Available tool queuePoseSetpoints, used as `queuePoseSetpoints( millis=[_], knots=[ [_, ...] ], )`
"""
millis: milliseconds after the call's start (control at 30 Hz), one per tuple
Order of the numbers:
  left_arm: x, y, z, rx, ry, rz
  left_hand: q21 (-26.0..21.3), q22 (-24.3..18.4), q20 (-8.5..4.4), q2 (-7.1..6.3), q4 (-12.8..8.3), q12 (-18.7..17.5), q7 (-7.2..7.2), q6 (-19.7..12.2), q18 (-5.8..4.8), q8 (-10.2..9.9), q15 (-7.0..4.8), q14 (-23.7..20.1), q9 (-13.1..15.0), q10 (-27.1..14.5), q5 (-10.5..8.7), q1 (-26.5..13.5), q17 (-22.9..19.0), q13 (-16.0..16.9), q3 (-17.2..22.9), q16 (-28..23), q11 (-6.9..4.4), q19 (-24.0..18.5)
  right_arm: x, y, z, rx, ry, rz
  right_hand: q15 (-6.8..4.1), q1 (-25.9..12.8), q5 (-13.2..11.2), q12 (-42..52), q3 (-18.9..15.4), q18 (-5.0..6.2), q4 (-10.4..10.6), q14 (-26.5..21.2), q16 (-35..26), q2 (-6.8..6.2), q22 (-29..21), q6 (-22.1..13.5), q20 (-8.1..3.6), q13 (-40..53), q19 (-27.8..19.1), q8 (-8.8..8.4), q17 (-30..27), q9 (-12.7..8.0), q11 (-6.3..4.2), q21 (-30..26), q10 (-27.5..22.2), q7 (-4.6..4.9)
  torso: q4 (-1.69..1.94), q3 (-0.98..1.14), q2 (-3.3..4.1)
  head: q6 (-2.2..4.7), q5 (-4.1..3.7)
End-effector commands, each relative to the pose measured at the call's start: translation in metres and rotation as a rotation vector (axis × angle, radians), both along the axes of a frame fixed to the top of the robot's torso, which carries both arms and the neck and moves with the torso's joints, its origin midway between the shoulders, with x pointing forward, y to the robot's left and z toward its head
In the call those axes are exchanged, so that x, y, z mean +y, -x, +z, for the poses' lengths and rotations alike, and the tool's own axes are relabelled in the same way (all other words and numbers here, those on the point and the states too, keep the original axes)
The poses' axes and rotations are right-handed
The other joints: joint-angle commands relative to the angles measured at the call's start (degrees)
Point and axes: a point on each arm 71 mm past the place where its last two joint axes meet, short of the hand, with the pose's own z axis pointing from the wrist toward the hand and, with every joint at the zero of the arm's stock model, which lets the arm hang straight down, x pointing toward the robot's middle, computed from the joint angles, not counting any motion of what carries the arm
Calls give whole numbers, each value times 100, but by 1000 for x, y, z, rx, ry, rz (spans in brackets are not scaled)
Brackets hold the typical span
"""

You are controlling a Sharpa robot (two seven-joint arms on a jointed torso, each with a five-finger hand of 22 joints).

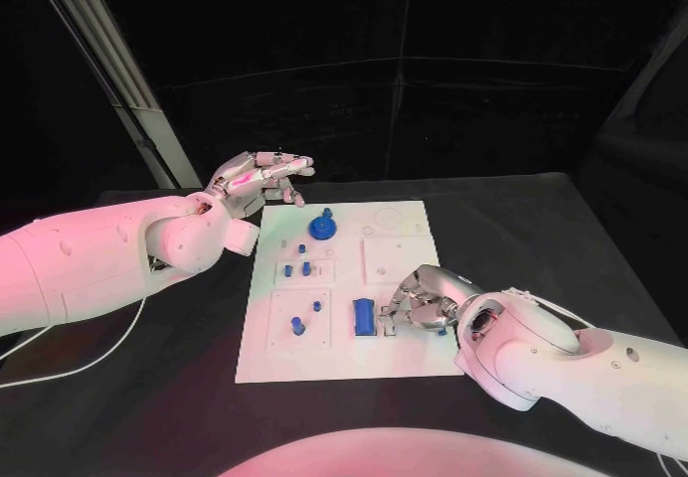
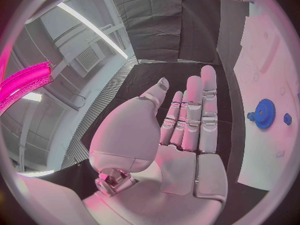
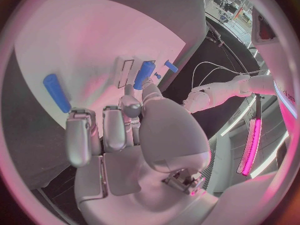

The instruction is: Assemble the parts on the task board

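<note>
Over the far left corner of the task board (image 1: 337, 298), the left hand (image 1: 258, 179) hovers above the black counter (image 1: 574, 248) just off the board's edge. Its fingers (image 2: 194, 110) are stretched out straight and close side by side, the thumb a little apart, and they hold nothing. The white left arm reaches in from the counter's left side.

On the board itself, a blue gear (image 1: 324, 228) stands near the far edge, with a small blue piece (image 1: 304, 247) just beside it toward the near side. Further toward the near edge, a few short blue pegs (image 1: 300, 268) sit in a shallow rectangular recess. Nearer still, a second recess on the board's left half holds two more small blue pegs (image 1: 298, 324). To the right of that, a longer blue block (image 1: 364, 316) lies in its own recess close to the near edge.

At the board's near right part, the right hand (image 1: 416, 303) is well above the surface, to the right of the blue block. Its fingers (image 3: 115, 127) are curled inward, and the wrist view shows a blue cylinder (image 3: 144, 74) just past the thumb tip; whether the thumb touches it cannot be told. A separate blue cylinder (image 3: 56, 92) lies apart on the white surface. The right arm comes in from the counter's near right corner.
</note>
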Motion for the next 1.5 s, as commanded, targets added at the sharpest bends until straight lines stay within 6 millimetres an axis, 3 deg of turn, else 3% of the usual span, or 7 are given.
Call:
queuePoseSetpoints(
  millis=[33, 167, 533, 733, 967, 1100, 1500],
  knots=[
    [-1, 0, 1, -4, 9, -12, -39, -6, -1, 38, -1, 30, -15, -26, 76, 28, 8, -35, 0, -48, -7, 1, -6, -7, -32, 17, -3, 48, -12, 0, 6, -56, -41, -13, 4, -22, 93, -37, 8, -64, 20, 203, -25, 0, 744, -87, 5, -8, 47, -78, -9, -17, 32, -33, 3, 34, 13, -4, -6, 20, -19],
    [0, 1, 1, -4, 8, -11, -39, -6, -1, 38, -1, 30, -15, -26, 76, 28, 8, -35, 0, -48, -7, 1, -6, -7, -32, 17, -3, 48, -34, 2, 8, -65, -24, -40, 41, 63, 277, -72, 33, -65, 5, 202, -32, 16, 746, -239, 31, -20, 48, -233, -15, -78, 78, -34, -13, 96, -3, -2, 1, 54, -30],
    [1, 2, 0, -2, 8, -12, -39, -6, -1, 38, -1, 30, -15, -26, 76, 28, 8, -35, 0, -48, -7, 1, -6, -7, -32, 17, -3, 48, -77, 4, 9, -88, 127, -77, 63, -31, 243, -158, -38, -56, 101, 191, -65, -40, 717, -197, 61, -68, 24, -286, -55, -99, 97, -53, -42, 107, -6, 0, 11, 73, -148],
    [1, 2, 0, -1, 8, -13, -39, -6, -1, 38, -1, 30, -15, -26, 76, 28, 8, -35, 0, -48, -7, 1, -6, -7, -32, 17, -3, 48, -81, 3, 8, -94, 176, -75, 59, -104, 233, -216, -81, -43, 195, 174, -115, -77, 669, -117, 64, -100, -13, -269, -122, -87, 87, -83, -60, 87, 4, 7, 16, 66, -172],
    [2, 2, 0, 0, 7, -12, -39, -6, -1, 38, -1, 30, -15, -26, 76, 28, 8, -35, 0, -48, -7, 1, -6, -7, -32, 17, -3, 48, -82, 3, 3, -60, 239, -58, 48, -182, 230, -260, -138, -35, 332, 165, -151, -171, 640, -76, 57, -119, -35, -240, -161, -64, 74, -103, -74, 69, 20, -7, 11, 46, -179],
    [2, 2, -1, 0, 6, -11, -39, -6, -1, 38, -1, 30, -15, -26, 76, 28, 8, -35, 0, -48, -7, 1, -6, -7, -32, 17, -3, 48, -79, 2, -1, -29, 273, -32, 40, -220, 513, -276, -270, -34, 455, 166, -170, -271, 634, -69, 47, -116, -41, -216, -169, -37, 66, -112, -76, 58, 11, -3, 12, 31, -167],
    [2, 2, -1, 1, 5, -11, -47, -15, -1, 47, -4, 44, -15, -32, 75, 39, 9, -43, -1, -62, -8, 6, -14, -11, -43, 22, -3, 48, -70, 1, -6, 6, 303, 1, 39, -187, 560, -341, -313, -23, 472, 151, -217, -285, 591, -67, 46, -153, -73, -203, -233, -23, 64, -139, -106, 55, 18, -4, 10, 20, -168]
  ],
)
